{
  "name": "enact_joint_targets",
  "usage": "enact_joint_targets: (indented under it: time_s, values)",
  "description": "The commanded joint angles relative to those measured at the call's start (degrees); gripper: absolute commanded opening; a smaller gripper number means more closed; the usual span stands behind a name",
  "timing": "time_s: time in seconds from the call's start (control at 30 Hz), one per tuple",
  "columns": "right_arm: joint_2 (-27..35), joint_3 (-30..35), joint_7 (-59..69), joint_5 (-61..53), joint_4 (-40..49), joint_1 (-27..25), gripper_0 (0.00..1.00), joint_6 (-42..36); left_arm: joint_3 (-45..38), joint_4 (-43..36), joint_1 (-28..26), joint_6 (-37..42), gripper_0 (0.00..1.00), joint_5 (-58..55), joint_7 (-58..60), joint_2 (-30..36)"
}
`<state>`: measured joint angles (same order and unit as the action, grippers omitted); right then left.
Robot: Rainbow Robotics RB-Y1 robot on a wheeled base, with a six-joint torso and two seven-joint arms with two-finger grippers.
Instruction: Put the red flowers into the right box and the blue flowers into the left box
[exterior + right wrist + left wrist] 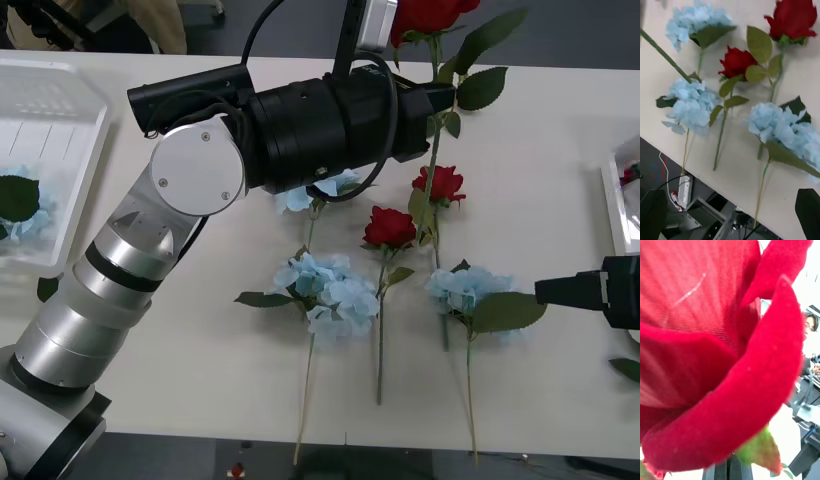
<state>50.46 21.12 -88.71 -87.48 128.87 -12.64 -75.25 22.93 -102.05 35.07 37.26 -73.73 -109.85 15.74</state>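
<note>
Your counter (560,150) is white, partly covered by the left arm (200,180), which reaches across it. The left box (60,120) sits at the counter's left edge, cut off, with a blue flower (25,215) inside. The right box (618,205) shows just its rim at the right edge. Three blue flowers lie mid-counter: one (330,290) left, one (470,292) right, one (315,190) half hidden under the arm. Two red flowers (390,228) (440,183) lie between them. Your left gripper (730,468) is clamped on a held red rose (425,15), bloom cut off in the front view, filling the wrist view (715,352). Your right gripper (730,213) hovers at the counter's right, fingers (808,212) apart.
</note>
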Motion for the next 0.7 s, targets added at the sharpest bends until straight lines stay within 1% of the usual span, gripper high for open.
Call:
enact_joint_targets:
  time_s: [0.03, 0.23, 0.37, 0.53, 0.7]
  values:
    - [-2.0, 1.6, -10.1, -3.1, 1.4, 0.7, 1.0, 0.6, -0.1, -1.7, 1.8, -0.5, 0.0, -0.1, -2.4, 0.6]
    - [-6.4, 3.1, -23.2, -7.5, 0.6, 0.6, 1.0, 2.0, -0.1, -1.7, 1.8, -0.5, 0.0, -0.1, -2.4, 0.6]
    - [-11.0, 3.2, -34.7, -10.2, -2.3, 0.6, 1.0, 3.2, -0.1, -1.7, 1.8, -0.5, 0.0, -0.1, -2.4, 0.6]
    - [-16.4, 2.7, -43.5, -9.6, -4.1, 0.6, 1.0, 4.1, -0.1, -1.7, 1.8, -0.5, 0.0, -0.1, -2.4, 0.6]
    - [-19.0, 0.2, -48.3, -8.9, -4.6, 0.6, 1.0, 6.3, -0.1, -1.7, 1.8, -0.5, 0.0, -0.1, -2.4, 0.6]
